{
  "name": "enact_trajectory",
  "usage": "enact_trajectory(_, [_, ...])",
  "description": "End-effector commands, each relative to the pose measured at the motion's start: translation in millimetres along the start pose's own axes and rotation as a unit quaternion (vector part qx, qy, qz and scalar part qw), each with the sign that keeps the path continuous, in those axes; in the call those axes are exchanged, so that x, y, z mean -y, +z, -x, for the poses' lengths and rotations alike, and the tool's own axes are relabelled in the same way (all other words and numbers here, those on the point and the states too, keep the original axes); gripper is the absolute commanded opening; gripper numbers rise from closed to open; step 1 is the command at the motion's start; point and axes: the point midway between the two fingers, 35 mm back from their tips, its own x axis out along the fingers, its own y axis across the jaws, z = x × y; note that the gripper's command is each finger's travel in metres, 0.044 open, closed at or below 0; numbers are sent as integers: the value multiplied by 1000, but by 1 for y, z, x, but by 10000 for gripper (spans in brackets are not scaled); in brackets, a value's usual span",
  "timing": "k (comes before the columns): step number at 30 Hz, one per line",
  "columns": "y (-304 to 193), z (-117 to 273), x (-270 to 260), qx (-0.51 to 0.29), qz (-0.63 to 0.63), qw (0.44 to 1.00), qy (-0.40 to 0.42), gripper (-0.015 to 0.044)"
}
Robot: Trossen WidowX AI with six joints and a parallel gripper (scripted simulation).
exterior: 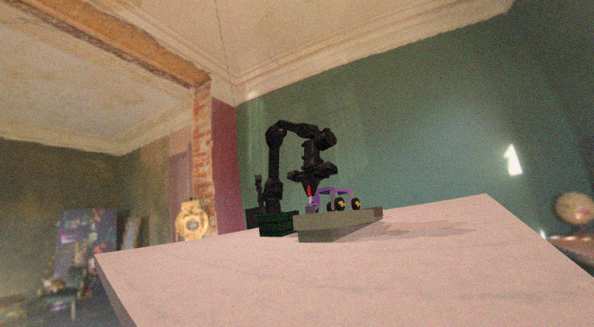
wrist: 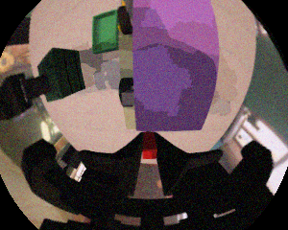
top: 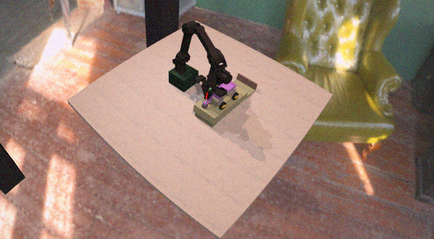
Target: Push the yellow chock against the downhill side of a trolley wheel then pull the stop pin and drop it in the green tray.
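My gripper (top: 207,94) (exterior: 309,192) (wrist: 148,134) points down at the trolley's uphill end and is shut on the stop pin's head. The red-headed stop pin (top: 206,95) (exterior: 308,189) (wrist: 149,153) stands upright, its pale shank reaching down to the small block at that end. The purple trolley (top: 229,86) (exterior: 335,190) (wrist: 175,86) stands on the ramp (top: 204,111) (exterior: 317,222) (wrist: 129,119) on black wheels with yellow hubs. The green tray (wrist: 95,38) lies beside the ramp, mostly hidden by the arm in the top view. A bit of orange shows at the wrist view's top edge; I cannot tell whether it is the chock.
The arm's base stands on a dark green block (top: 182,78) (exterior: 275,224) (wrist: 62,74) close to the ramp. A brown end board (top: 247,81) closes the ramp's far, downhill end. The trolley's body is very close to my fingers.
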Motion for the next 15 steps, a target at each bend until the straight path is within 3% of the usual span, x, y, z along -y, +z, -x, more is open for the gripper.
enact_trajectory(1, [-1,6,0,-2,-2,1000,-4,0])
enact_trajectory(15, [-2,10,0,-2,-2,1000,-4,0])
